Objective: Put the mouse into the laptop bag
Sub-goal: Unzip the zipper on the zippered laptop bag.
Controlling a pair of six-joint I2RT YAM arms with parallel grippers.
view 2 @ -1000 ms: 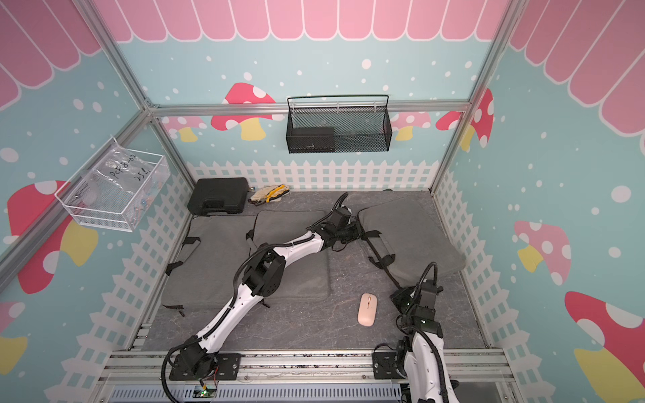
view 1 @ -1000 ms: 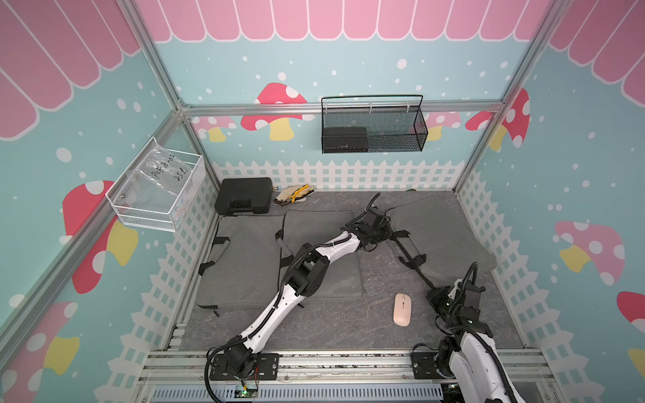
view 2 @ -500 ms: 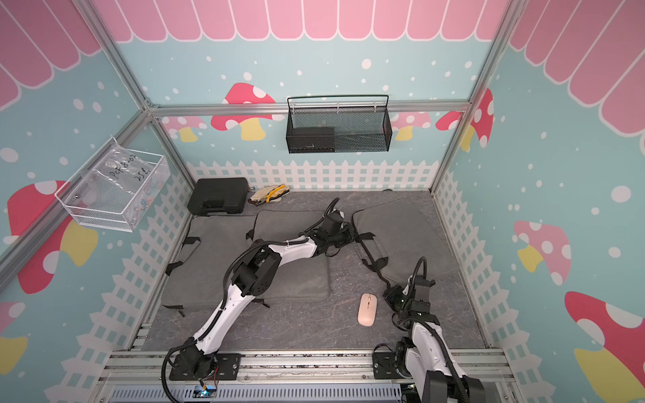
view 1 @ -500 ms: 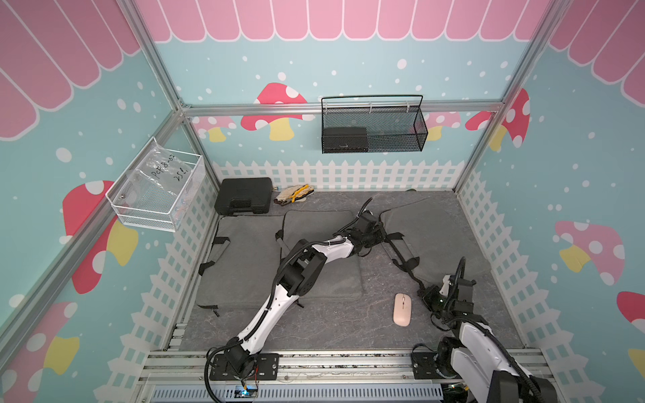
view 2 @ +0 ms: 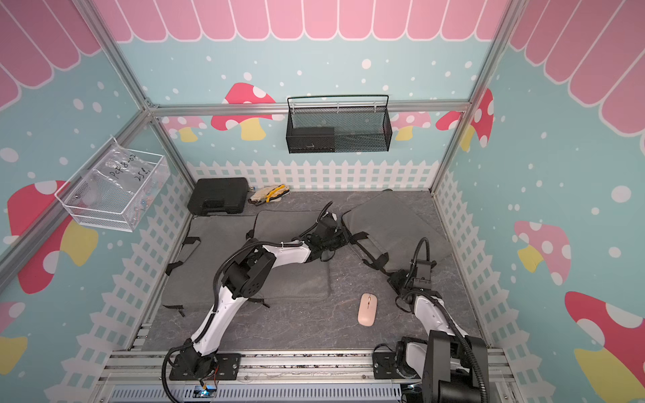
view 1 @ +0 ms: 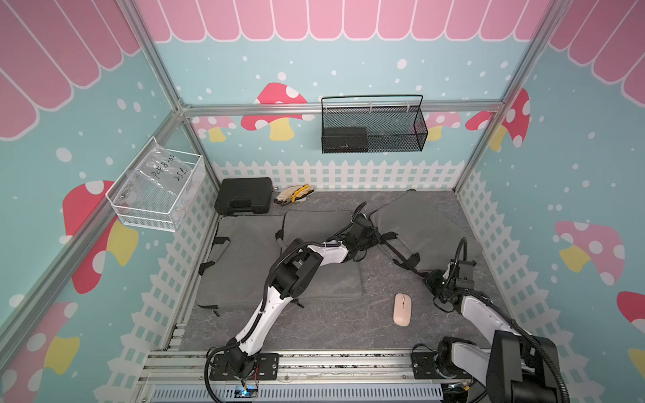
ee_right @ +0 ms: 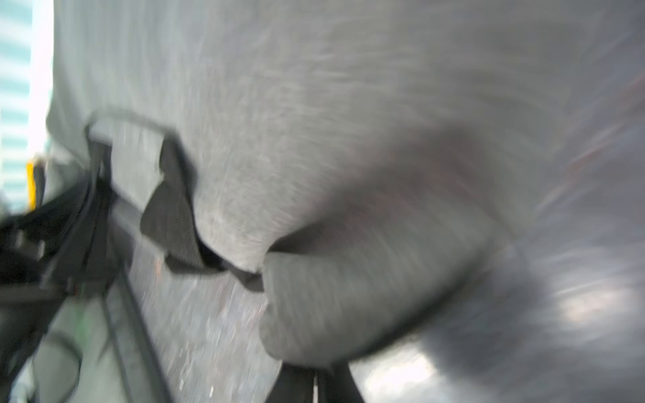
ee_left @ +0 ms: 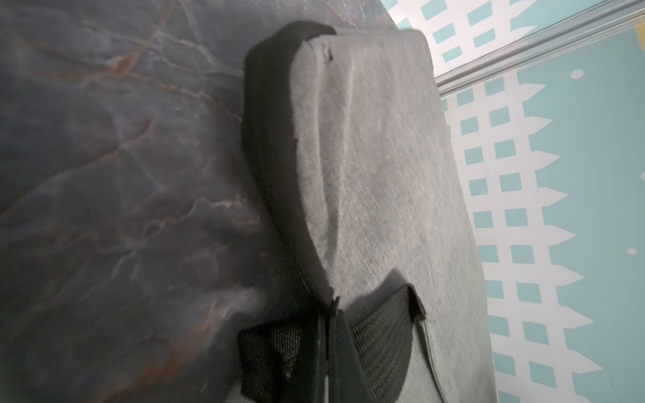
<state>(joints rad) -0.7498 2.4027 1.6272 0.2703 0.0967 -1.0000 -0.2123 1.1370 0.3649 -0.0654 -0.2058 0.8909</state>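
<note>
Laptop bag (view 1: 420,223) slightly leftward (mouse (view 1: 402,309) static)

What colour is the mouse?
The mouse is pale pink, seen best in a top view.

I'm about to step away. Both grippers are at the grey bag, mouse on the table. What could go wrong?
The right gripper sits close to the mouse, so that arm could knock it away. Both it and the left gripper look shut on the edge of the laptop bag; the fabric could slip free.

Mushroom-print teal walls (view 1: 349,69), white picket trim (view 1: 349,173), grey marbled floor (view 1: 331,329)
</note>
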